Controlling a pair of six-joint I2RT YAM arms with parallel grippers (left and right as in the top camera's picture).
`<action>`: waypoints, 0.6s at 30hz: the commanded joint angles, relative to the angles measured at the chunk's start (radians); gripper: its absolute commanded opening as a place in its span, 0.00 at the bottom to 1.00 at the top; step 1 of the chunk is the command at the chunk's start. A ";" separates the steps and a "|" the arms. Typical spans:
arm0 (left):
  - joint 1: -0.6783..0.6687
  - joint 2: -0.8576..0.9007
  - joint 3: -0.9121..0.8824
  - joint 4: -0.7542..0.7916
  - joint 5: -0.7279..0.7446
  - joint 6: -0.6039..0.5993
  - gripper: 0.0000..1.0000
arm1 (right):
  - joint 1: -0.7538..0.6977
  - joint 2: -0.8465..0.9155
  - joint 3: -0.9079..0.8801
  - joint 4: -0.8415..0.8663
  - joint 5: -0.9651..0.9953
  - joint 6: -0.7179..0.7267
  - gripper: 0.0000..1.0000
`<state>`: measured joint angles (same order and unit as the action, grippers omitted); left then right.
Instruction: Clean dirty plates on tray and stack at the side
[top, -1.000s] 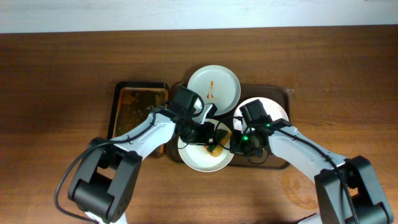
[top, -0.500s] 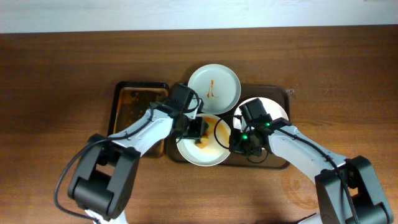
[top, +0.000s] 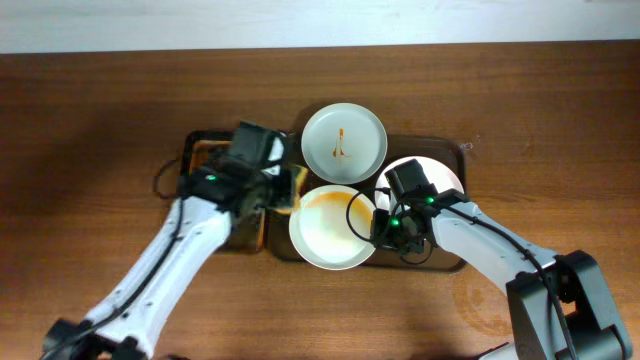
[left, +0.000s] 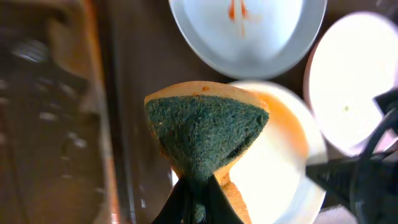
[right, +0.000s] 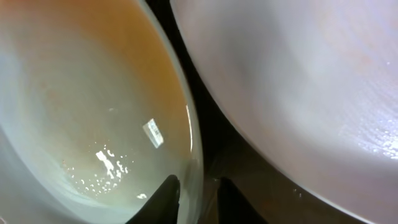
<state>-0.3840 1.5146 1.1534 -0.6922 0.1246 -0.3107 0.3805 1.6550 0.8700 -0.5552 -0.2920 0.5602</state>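
Observation:
Three white plates lie on the dark brown tray (top: 442, 146). The back plate (top: 343, 143) has an orange-red streak at its centre. The front plate (top: 330, 230) is wet, with an orange smear. The right plate (top: 432, 174) looks clean and is partly hidden by my right arm. My left gripper (top: 280, 190) is shut on a green-yellow sponge (left: 205, 127), held above the gap between the front plate (left: 280, 168) and the narrow tray. My right gripper (right: 196, 190) is part open at the right rim of the front plate (right: 93, 106).
A narrow black tray (top: 215, 165) with amber liquid lies left of the big tray; it also shows in the left wrist view (left: 50, 118). Brown wood-grain tabletop (top: 560, 120) surrounds both trays. A white wall edge runs along the back.
My left gripper has lifted the sponge off the front plate and moved it left toward the narrow tray. The front plate now lies uncovered with an orange smear. The right gripper has stayed put.

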 joint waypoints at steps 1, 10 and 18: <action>0.089 -0.030 0.013 -0.002 -0.021 0.012 0.00 | 0.006 0.006 0.005 0.002 0.015 -0.005 0.24; 0.231 0.047 0.012 -0.036 -0.022 0.012 0.00 | 0.007 -0.012 0.009 -0.010 0.061 -0.032 0.04; 0.289 0.143 0.012 -0.043 -0.091 0.012 0.00 | 0.008 -0.199 0.134 -0.140 0.382 -0.151 0.04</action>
<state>-0.1177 1.6131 1.1568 -0.7376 0.0654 -0.3103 0.3809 1.5078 0.9398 -0.6716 -0.0887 0.4618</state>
